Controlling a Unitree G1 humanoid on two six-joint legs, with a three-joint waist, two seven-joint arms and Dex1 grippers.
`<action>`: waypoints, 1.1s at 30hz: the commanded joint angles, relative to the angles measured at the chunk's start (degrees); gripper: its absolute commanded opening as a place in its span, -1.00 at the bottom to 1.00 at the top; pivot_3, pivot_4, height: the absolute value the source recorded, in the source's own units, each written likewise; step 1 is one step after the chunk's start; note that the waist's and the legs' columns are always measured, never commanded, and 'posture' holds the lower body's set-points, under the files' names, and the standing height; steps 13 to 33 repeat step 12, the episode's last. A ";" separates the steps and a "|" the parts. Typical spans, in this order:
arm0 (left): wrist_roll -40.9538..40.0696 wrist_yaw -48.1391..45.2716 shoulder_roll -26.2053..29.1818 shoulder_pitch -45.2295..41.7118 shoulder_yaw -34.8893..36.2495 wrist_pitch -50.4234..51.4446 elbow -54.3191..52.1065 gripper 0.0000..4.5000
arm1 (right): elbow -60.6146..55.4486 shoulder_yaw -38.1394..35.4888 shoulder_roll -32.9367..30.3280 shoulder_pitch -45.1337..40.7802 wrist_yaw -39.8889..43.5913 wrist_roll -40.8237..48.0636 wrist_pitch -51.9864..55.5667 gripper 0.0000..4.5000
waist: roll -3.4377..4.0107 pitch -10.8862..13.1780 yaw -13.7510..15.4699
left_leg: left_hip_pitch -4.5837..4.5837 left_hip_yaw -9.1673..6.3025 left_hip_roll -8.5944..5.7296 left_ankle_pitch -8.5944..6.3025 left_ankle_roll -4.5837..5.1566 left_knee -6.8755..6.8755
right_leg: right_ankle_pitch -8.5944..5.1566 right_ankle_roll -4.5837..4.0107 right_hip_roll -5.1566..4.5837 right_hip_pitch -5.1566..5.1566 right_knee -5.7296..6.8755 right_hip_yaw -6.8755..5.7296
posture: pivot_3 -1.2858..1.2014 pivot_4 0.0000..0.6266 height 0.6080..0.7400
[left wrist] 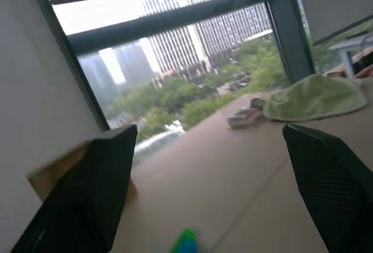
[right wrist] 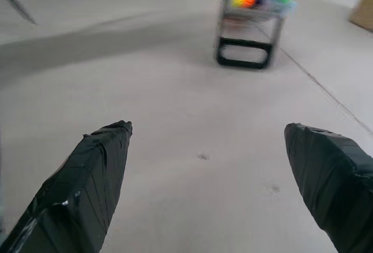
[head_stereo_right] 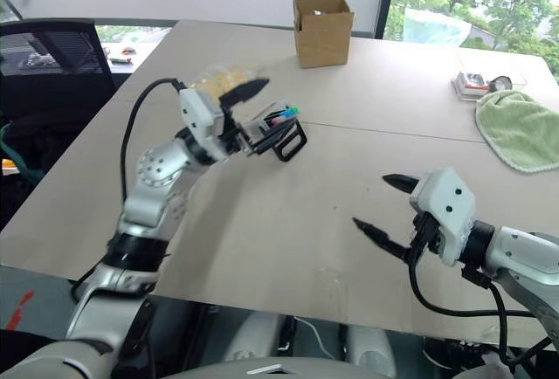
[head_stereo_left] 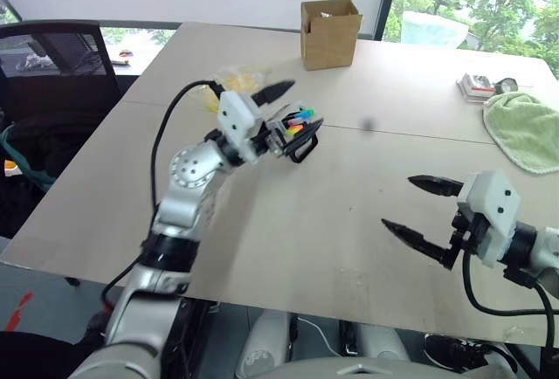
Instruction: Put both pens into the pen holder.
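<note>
1. The left gripper (head_stereo_left: 293, 106) hangs with its fingers spread wide beside the pen holder (head_stereo_left: 295, 133) on the worktop (head_stereo_left: 288, 222), gripping nothing.
2. The right gripper (head_stereo_left: 421, 209) waits wide open and empty (well apart from the holder).
3. Bright tips poke from the holder; I cannot tell the pens apart there.

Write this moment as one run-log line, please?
left gripper: open, beside pen holder | right gripper: open, empty, above table | holder: colored tips showing | cardboard box: far edge
</note>
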 commanded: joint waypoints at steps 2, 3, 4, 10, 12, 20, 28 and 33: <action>-10.82 3.90 8.56 9.33 5.56 22.94 -16.35 0.89 | 3.65 -0.64 1.31 -0.52 -1.56 -4.47 0.00 1.00 | 0.04 -0.02 -0.06 | 0.06 0.00 0.01 0.00 0.00 -0.03 | -0.01 -0.01 0.05 0.02 0.02 0.01 | 0.03 -0.52 1.00; -13.33 5.37 9.85 11.73 7.41 26.62 -18.66 0.89 | 4.23 -1.15 1.46 0.33 -1.53 -5.48 -0.10 1.00 | 0.06 -0.02 -0.10 | 0.09 0.01 0.01 0.00 0.00 -0.05 | -0.01 -0.02 0.07 0.02 0.01 0.03 | 0.03 -0.52 1.00; -15.12 6.46 10.61 13.21 8.75 29.31 -20.40 0.89 | 4.48 -1.51 1.62 0.93 -1.35 -6.16 -0.23 1.00 | 0.06 -0.02 -0.03 | 0.12 0.04 0.02 -0.01 0.01 -0.08 | -0.02 -0.02 0.07 0.03 0.01 0.07 | 0.03 -0.52 1.00; -18.85 10.22 13.77 23.32 15.34 37.75 -27.47 0.89 | 5.00 -4.46 2.98 6.72 0.28 -8.41 -0.49 1.00 | 0.07 -0.03 0.58 | 0.09 0.03 -0.01 -0.01 0.01 -0.07 | -0.02 -0.02 0.01 0.06 -0.07 0.06 | 0.03 -0.52 1.00; -19.27 10.27 13.83 24.74 16.00 38.61 -28.78 0.89 | 5.17 -4.76 3.61 7.65 0.91 -8.41 -0.55 1.00 | 0.08 -0.03 0.55 | 0.09 0.06 -0.01 -0.01 0.01 -0.07 | -0.02 -0.02 0.01 0.06 -0.07 0.08 | 0.03 -0.52 1.00; -19.27 10.27 13.83 24.74 16.00 38.61 -28.78 0.89 | 5.17 -4.76 3.61 7.65 0.91 -8.41 -0.55 1.00 | 0.08 -0.03 0.55 | 0.09 0.06 -0.01 -0.01 0.01 -0.07 | -0.02 -0.02 0.01 0.06 -0.07 0.08 | 0.03 -0.52 1.00; -19.27 10.27 13.83 24.74 16.00 38.61 -28.78 0.89 | 5.17 -4.76 3.61 7.65 0.91 -8.41 -0.55 1.00 | 0.08 -0.03 0.55 | 0.09 0.06 -0.01 -0.01 0.01 -0.07 | -0.02 -0.02 0.01 0.06 -0.07 0.08 | 0.03 -0.52 1.00; -19.27 10.27 13.83 24.74 16.00 38.61 -28.78 0.89 | 5.17 -4.76 3.61 7.65 0.91 -8.41 -0.55 1.00 | 0.08 -0.03 0.55 | 0.09 0.06 -0.01 -0.01 0.01 -0.07 | -0.02 -0.02 0.01 0.06 -0.07 0.08 | 0.03 -0.52 1.00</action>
